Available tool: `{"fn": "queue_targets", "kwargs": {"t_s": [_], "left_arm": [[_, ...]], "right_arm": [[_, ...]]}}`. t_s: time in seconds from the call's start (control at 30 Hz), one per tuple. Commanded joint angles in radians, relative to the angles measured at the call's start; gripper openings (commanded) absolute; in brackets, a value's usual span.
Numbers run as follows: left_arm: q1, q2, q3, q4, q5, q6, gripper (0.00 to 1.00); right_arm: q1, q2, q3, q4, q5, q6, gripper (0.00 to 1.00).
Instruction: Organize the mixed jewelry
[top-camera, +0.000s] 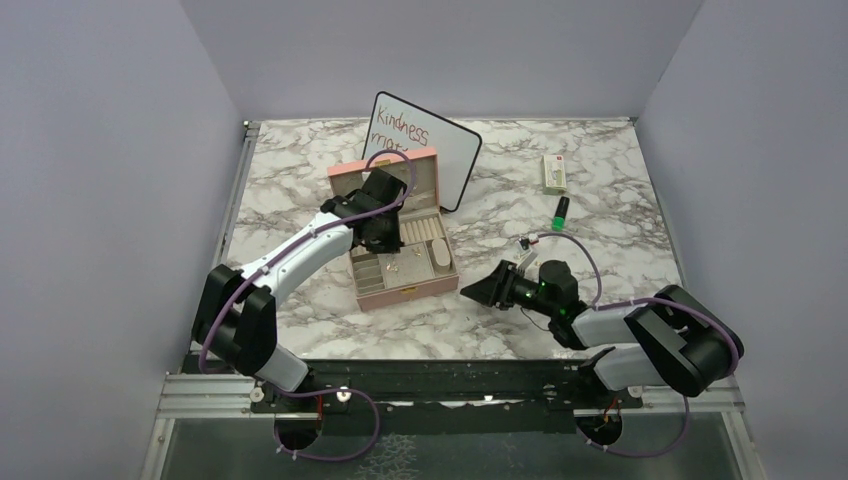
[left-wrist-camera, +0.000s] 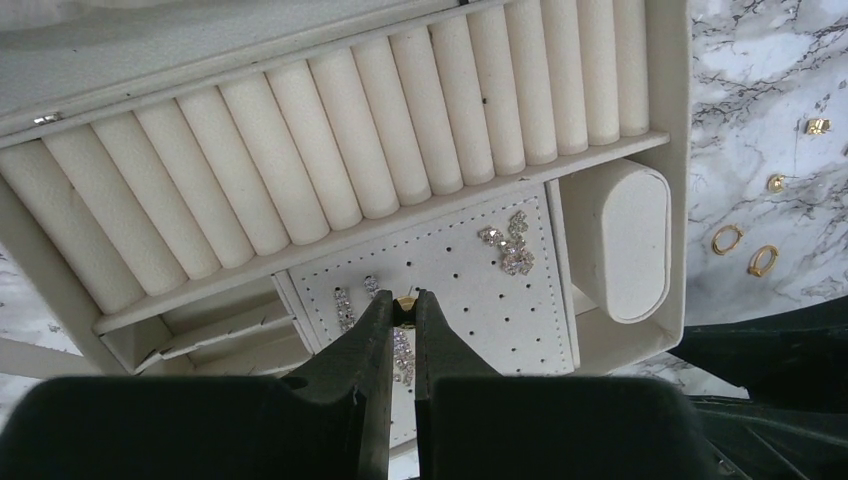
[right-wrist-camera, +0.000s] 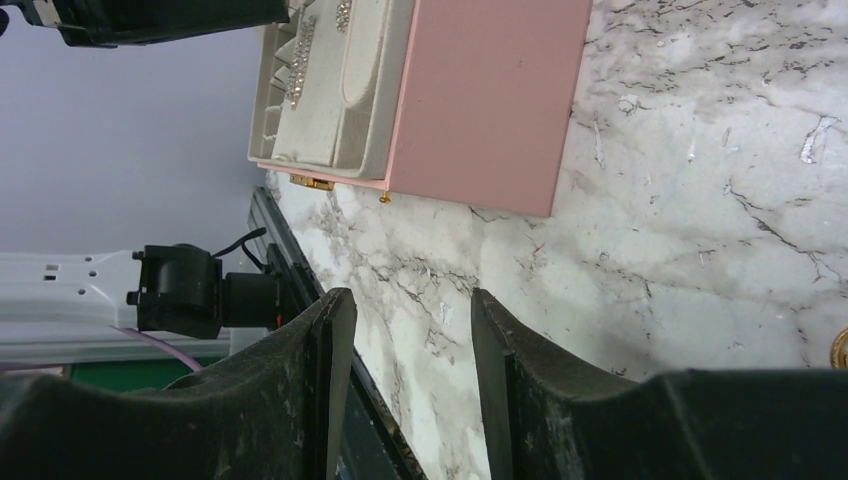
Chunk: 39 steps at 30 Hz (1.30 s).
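Observation:
The open pink jewelry box (top-camera: 412, 288) sits mid-table. My left gripper (top-camera: 383, 240) hangs over its cream tray. In the left wrist view the left gripper (left-wrist-camera: 404, 296) is shut on a tiny gold earring bit (left-wrist-camera: 407, 302) just above the perforated earring pad (left-wrist-camera: 470, 290). Sparkly earrings (left-wrist-camera: 515, 246) lie on that pad. Two gold rings (left-wrist-camera: 727, 238) and small gold bits (left-wrist-camera: 817, 125) lie on the marble right of the box, faintly visible from above (top-camera: 524, 244). My right gripper (top-camera: 478, 290) is open and empty, low over the marble (right-wrist-camera: 410, 295), pointing at the box (right-wrist-camera: 490, 100).
A whiteboard sign (top-camera: 440, 150) leans behind the box. A white-green packet (top-camera: 554, 172) and a green-capped marker (top-camera: 560, 212) lie at the back right. Ring rolls (left-wrist-camera: 350, 130) and an oval cushion (left-wrist-camera: 625, 235) fill the tray. The table's near edge (right-wrist-camera: 330, 300) runs close to the right fingers.

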Motion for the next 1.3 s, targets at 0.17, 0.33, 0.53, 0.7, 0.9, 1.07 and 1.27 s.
{"fn": "queue_targets", "kwargs": {"t_s": [0.17,0.33,0.53,0.7,0.9,1.07,1.27], "left_arm": [[-0.005,0.022,0.015,0.022,0.009,0.012,0.08],[-0.006,0.032,0.012,0.021,0.013,0.011,0.08],[-0.006,0.044,0.016,0.023,0.009,0.007,0.08],[-0.006,0.053,0.016,0.026,0.012,0.007,0.08],[-0.006,0.049,0.018,0.036,-0.010,-0.003,0.08],[-0.007,0.051,0.018,0.037,-0.025,-0.005,0.08],[-0.011,0.053,0.011,0.037,-0.021,-0.002,0.08]], "right_arm": [[0.005,0.014,-0.004,0.079,0.009,0.011,0.51],[0.005,0.012,-0.005,0.078,0.009,0.009,0.51],[0.005,0.008,-0.005,0.069,0.018,0.010,0.51],[0.005,0.002,-0.005,0.061,0.020,0.008,0.51],[0.004,0.002,-0.005,0.062,0.021,0.008,0.51],[0.005,0.002,-0.005,0.061,0.020,0.008,0.51],[0.005,0.006,-0.004,0.061,0.022,0.011,0.51]]}}
